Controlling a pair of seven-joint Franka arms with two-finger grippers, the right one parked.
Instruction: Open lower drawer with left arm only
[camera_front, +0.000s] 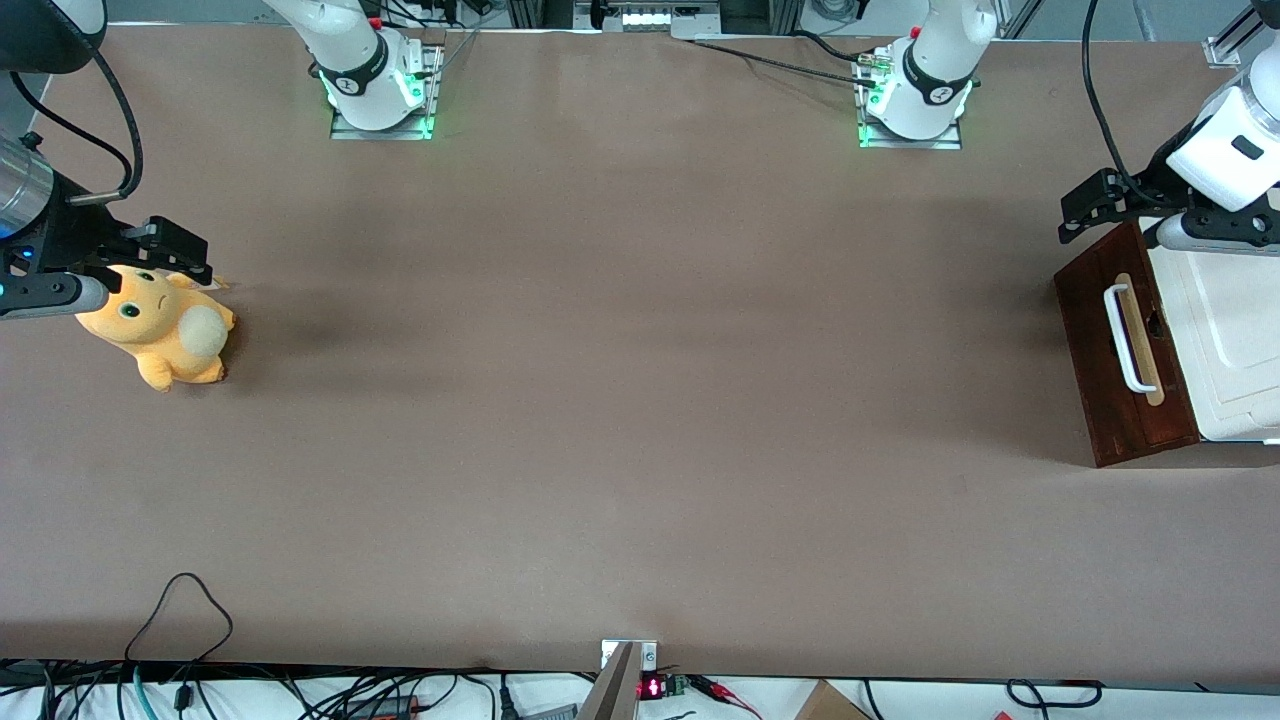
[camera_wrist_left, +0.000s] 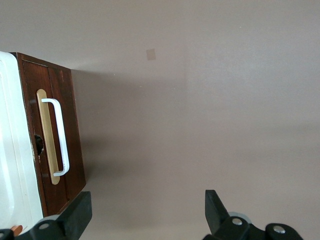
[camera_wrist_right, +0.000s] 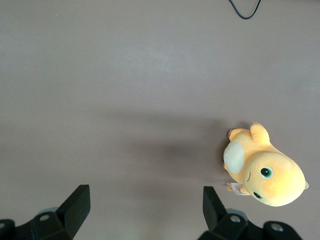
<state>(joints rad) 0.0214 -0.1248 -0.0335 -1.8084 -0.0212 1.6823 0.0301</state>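
The cabinet (camera_front: 1215, 330) sat at the working arm's end of the brown bench (camera_front: 620, 400), its cream-white top panel (camera_front: 1235, 340) facing up. The lower drawer (camera_front: 1120, 355), dark reddish-brown wood, faced toward the middle of the bench and was shut, its front flush with the cabinet body. Its white bar handle (camera_front: 1125, 338) lay along a pale wood strip (camera_front: 1142, 340) on the drawer front, with a small dark hole in the wood just beside the strip.

The left arm (camera_front: 1235, 140) hung over the end of the cabinet farther from the front camera. Its pincer (camera_front: 1090, 205) was in the air above the corner of the drawer front, clear of the handle and touching nothing. In the left wrist view the two black fingers (camera_wrist_left: 75, 215) stood wide apart with only bare bench between them; the pincer (camera_wrist_left: 147, 212) held nothing. That same view showed the drawer (camera_wrist_left: 57, 140) and its handle (camera_wrist_left: 59, 137) near one finger, not between the two.

Toward the parked arm's end of the bench lay an orange plush toy (camera_front: 160, 330) with a pale belly, on its side. A loop of black cable (camera_front: 180, 610) lay on the bench near the edge closest to the front camera.
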